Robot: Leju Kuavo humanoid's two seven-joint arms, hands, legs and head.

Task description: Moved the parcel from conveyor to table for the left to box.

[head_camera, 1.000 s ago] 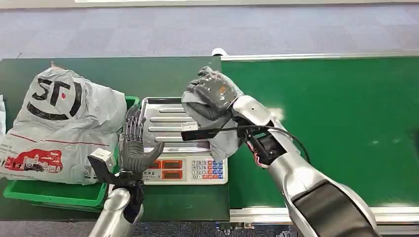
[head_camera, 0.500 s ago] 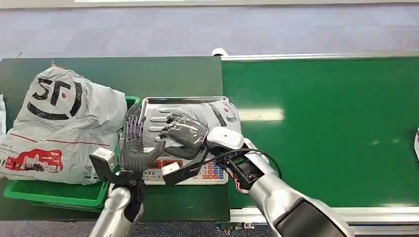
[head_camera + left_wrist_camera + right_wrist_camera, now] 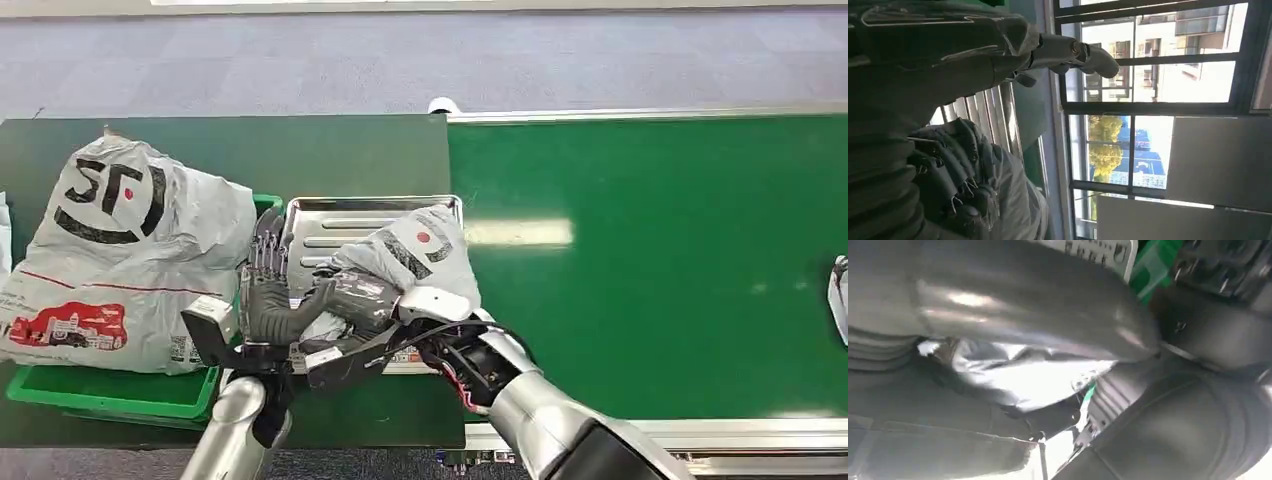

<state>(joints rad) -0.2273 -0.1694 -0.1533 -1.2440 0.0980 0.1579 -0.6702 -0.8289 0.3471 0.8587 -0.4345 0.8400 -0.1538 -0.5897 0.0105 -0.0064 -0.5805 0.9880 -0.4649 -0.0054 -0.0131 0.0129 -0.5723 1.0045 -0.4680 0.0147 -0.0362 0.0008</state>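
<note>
Head view: grey parcel lying on the ribbed steel pan of the scale, off the green conveyor and on the dark desk side. Right hand over the parcel's near end, fingers still at the plastic — releasing it, no longer gripping. Left hand upright just beside it, fingers spread, palm turned toward the parcel, holding nothing, thumb close to or touching the right hand's fingers. Beyond the left hand, a green bin carrying a large printed mail bag. At the far right edge of the conveyor, a sliver of another pale parcel.

Left wrist view: same crowding confirmed — dark fingers of the right hand bunched on crinkled grey plastic, ribs of the pan behind.

Risks from here, judged from the layout:

- Collision between the two hands. Hardly any gap between them; opening the right hand or closing the left without clearance likely to jam fingers together.
- Snagged plastic. Loose film pinched among the right hand's fingers could lift with them on release and drag the parcel back toward the conveyor or off the pan.
- Parcel sitting skewed over the pan's near edge, partly covering the scale's keypad — likely to slide forward off the scale if nudged.
- Handover failing: slippery, shapeless bag, a poor hold for the left hand if taken by a corner only.
- Cable looping at the right wrist, close to the scale's front edge — could catch on withdrawal.
</note>
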